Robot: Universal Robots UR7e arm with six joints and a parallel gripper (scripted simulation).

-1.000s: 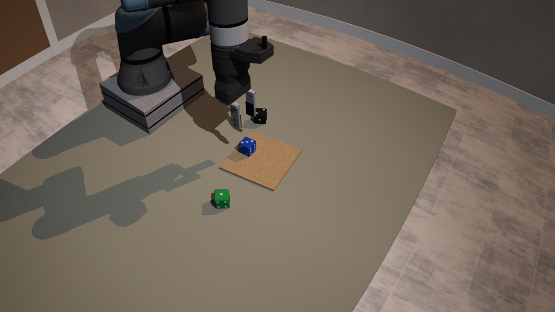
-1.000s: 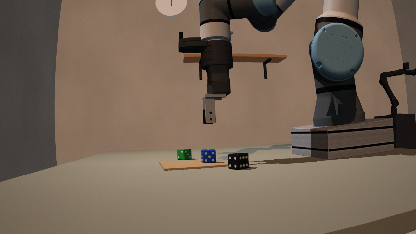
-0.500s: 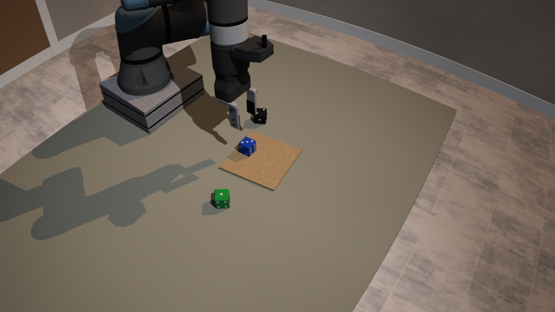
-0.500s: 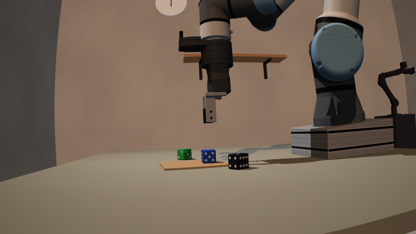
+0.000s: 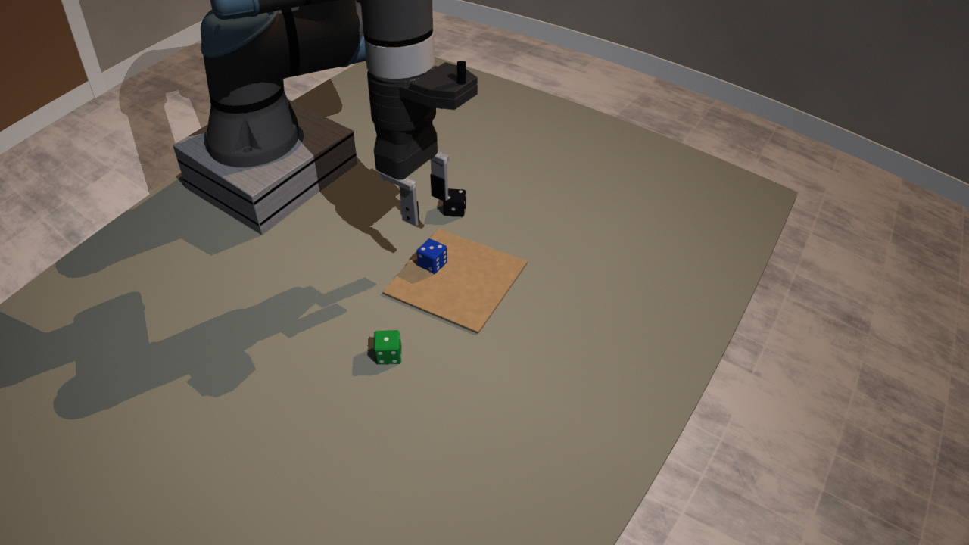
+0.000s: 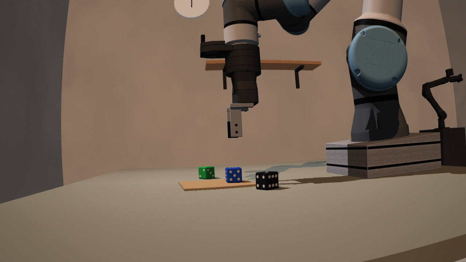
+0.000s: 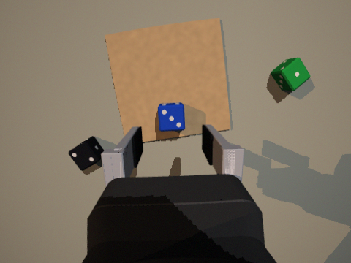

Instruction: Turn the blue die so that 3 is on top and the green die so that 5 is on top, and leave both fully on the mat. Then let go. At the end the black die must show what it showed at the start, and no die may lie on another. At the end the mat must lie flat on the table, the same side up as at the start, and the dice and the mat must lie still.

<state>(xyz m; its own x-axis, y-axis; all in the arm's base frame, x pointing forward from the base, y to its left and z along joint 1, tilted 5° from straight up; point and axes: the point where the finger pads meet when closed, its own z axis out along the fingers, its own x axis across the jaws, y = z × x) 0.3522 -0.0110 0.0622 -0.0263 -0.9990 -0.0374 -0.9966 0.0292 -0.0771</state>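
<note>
The open tool points straight down, raised above the table

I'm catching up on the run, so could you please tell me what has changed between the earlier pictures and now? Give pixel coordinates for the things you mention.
The fingers [image 5: 409, 206] [image 6: 236, 121] have spread wider and risen slightly; nothing was gripped or released. The small background arm [image 6: 433, 103] has shifted slightly left in the exterior view. The blue die [image 5: 431, 256] [image 6: 233, 174] [image 7: 171, 117], green die [image 5: 387, 347] [image 6: 206, 172] [image 7: 292, 74], black die [image 5: 456, 202] [image 6: 267, 180] [image 7: 85, 153] and mat [image 5: 467, 284] [image 6: 205, 185] [image 7: 168, 66] stayed put.
</note>
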